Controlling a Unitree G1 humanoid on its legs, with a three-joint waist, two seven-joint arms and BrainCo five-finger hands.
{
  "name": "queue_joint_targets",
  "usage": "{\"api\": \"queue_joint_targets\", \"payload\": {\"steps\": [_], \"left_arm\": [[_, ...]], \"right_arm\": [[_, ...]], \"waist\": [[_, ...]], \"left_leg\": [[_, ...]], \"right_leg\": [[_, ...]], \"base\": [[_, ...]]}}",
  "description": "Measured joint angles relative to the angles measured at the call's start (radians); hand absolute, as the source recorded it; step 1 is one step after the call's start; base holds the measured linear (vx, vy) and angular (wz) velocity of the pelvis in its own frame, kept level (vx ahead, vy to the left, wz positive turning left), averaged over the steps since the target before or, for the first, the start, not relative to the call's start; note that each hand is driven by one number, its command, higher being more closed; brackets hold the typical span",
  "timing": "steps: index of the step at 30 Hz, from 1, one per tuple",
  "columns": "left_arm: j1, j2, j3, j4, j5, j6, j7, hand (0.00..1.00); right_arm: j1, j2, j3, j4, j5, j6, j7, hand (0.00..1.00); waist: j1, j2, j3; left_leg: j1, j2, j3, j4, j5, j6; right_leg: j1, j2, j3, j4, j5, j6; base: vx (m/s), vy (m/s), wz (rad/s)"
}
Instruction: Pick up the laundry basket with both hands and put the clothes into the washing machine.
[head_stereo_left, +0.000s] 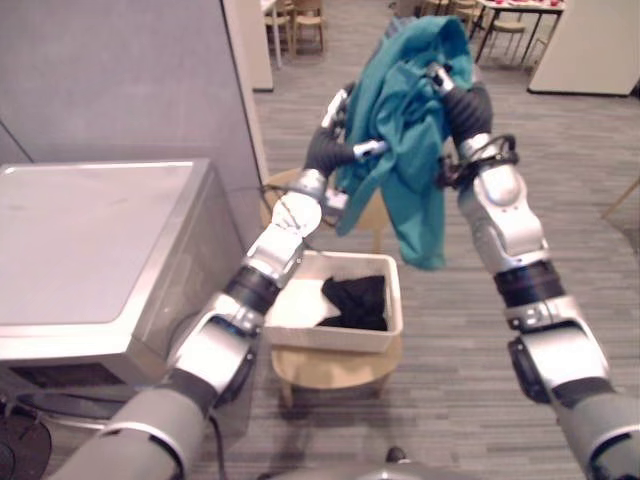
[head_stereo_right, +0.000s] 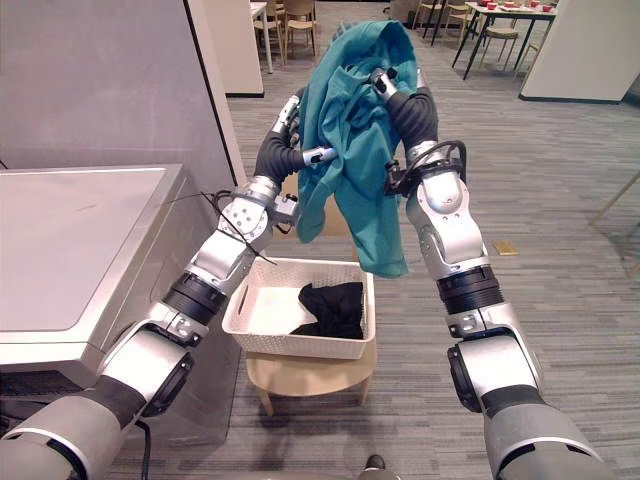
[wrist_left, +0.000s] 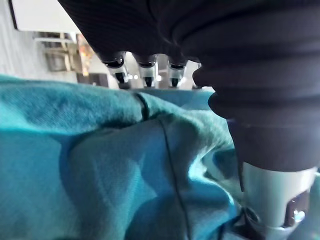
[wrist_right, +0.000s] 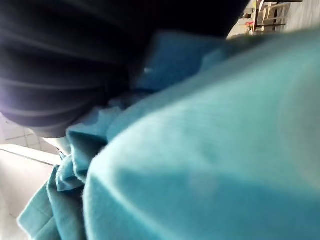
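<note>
Nearest me, on my left, the grey metal washing machine (head_stereo_right: 70, 250) stands with its flat top lid down. Just beside it, the white perforated plastic laundry basket (head_stereo_right: 300, 345) sits on a round pale wooden stool (head_stereo_right: 300, 378). Neither hand touches the basket. A crumpled black garment (head_stereo_right: 335, 305) lies inside it, toward its right half.

Above and beyond the basket, the right hand holds a teal cloth garment (head_stereo_right: 355, 150) up in the air. It hangs in folds between the hands, its lower end clear of the basket rim.

The left hand (head_stereo_right: 285, 125) is open at the garment's left edge. Its thumb (head_stereo_right: 318, 155) lies across the front of the cloth, and its fingers (wrist_left: 142, 70) point up behind it.

The right hand (head_stereo_right: 392, 88) is at the garment's top, with cloth bunched over it. Its fingers are nearly closed on the cloth.

Farther off, a grey partition wall (head_stereo_right: 100, 80) rises behind the machine. Wooden chairs and tables (head_stereo_right: 500, 20) stand at the far end of the grey floor.
</note>
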Motion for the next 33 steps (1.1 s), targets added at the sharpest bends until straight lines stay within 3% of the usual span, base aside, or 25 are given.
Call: {"api": "queue_joint_targets", "payload": {"steps": [7,12,18,19,32,33], "left_arm": [[-0.061,-0.002,-0.029,0.012,-0.001,0.004,-0.02,0.0],[-0.078,-0.005,-0.079,0.012,-0.001,0.016,-0.043,0.0],[-0.087,-0.02,-0.109,0.011,-0.008,0.018,-0.057,0.0],[-0.091,-0.021,-0.114,0.011,-0.011,0.018,-0.058,1.0],[-0.125,-0.029,-0.118,0.009,-0.019,0.019,-0.044,1.0],[-0.125,-0.03,-0.117,0.008,-0.019,0.019,-0.039,1.0]], "right_arm": [[0.008,0.011,0.021,-0.064,0.018,-0.001,-0.001,1.0],[0.046,0.008,0.016,-0.086,0.018,-0.003,-0.001,1.0],[0.089,0.005,-0.009,-0.13,0.018,-0.005,-0.001,1.0],[0.092,0.005,-0.012,-0.132,0.018,-0.006,-0.001,1.0],[0.136,0.004,-0.044,-0.197,0.017,-0.012,-0.004,1.0],[0.136,0.003,-0.048,-0.197,0.017,-0.012,-0.004,0.0]], "waist": [[-0.018,0.019,0.001],[-0.021,0.05,-0.001],[-0.024,0.056,-0.001],[-0.025,0.056,-0.001],[-0.042,0.056,-0.001],[-0.041,0.056,-0.001]], "left_leg": [[0.0,-0.006,0.0,0.0,-0.001,0.001],[0.0,-0.01,0.0,0.0,-0.002,0.003],[-0.001,-0.012,-0.003,0.0,-0.002,0.003],[-0.001,-0.013,-0.003,0.0,-0.002,0.003],[0.0,-0.027,-0.003,0.0,-0.005,0.008],[0.0,-0.026,-0.003,0.0,-0.005,0.008]], "right_leg": [[0.0,-0.006,0.004,-0.006,0.006,0.003],[0.0,-0.01,0.004,-0.007,0.006,0.004],[0.001,-0.012,0.001,-0.006,0.006,0.005],[0.001,-0.013,0.0,-0.006,0.006,0.005],[0.001,-0.026,0.001,-0.006,0.009,0.012],[0.001,-0.026,0.001,-0.006,0.009,0.012]], "base": [[0.0,0.0,0.0],[0.0,0.0,0.0],[0.0,0.0,0.0],[0.0,0.0,0.0],[0.0,0.0,0.0],[0.0,0.0,0.0]]}}
